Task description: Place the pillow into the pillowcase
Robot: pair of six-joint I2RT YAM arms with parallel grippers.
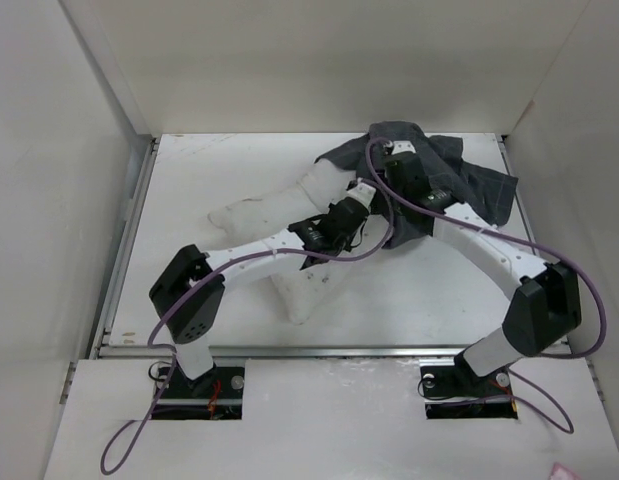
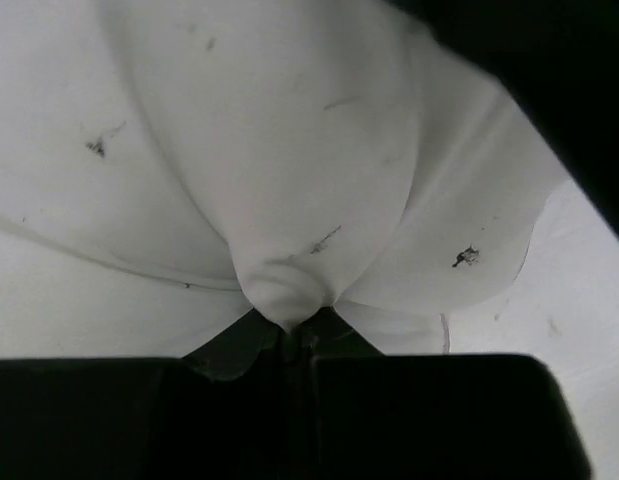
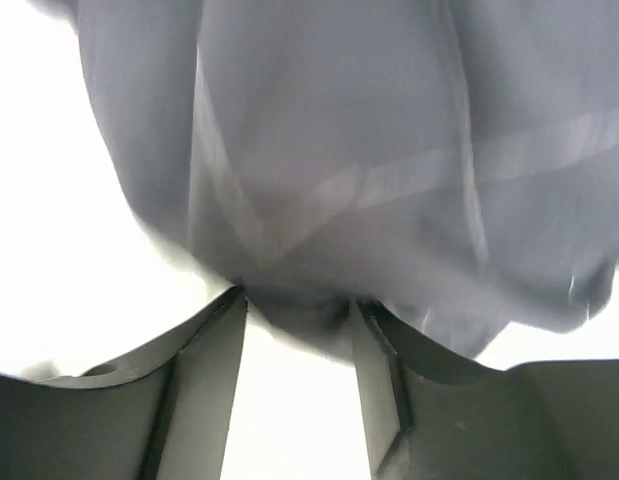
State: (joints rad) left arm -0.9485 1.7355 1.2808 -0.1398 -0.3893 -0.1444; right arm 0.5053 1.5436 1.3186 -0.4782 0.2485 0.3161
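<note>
The white pillow [image 1: 257, 212] lies mid-table, partly under my left arm, its far end reaching the dark grey grid-lined pillowcase [image 1: 471, 182] crumpled at the back right. My left gripper [image 1: 359, 192] is at that far end, shut on a pinch of the pillow's white fabric [image 2: 279, 180], with the jaws meeting in the left wrist view [image 2: 292, 325]. My right gripper [image 1: 396, 150] is among the pillowcase folds. In the right wrist view its fingers [image 3: 214, 340] stand wide apart and the gripper [image 3: 299, 305] is open, with grey pillowcase cloth [image 3: 389, 150] draped over the tips.
White walls enclose the table on the left, back and right [image 1: 319, 60]. A metal rail [image 1: 329, 351] runs along the near edge. Purple cables [image 1: 549, 250] loop off both arms. Dark cloth fills the upper right corner of the left wrist view [image 2: 559, 90].
</note>
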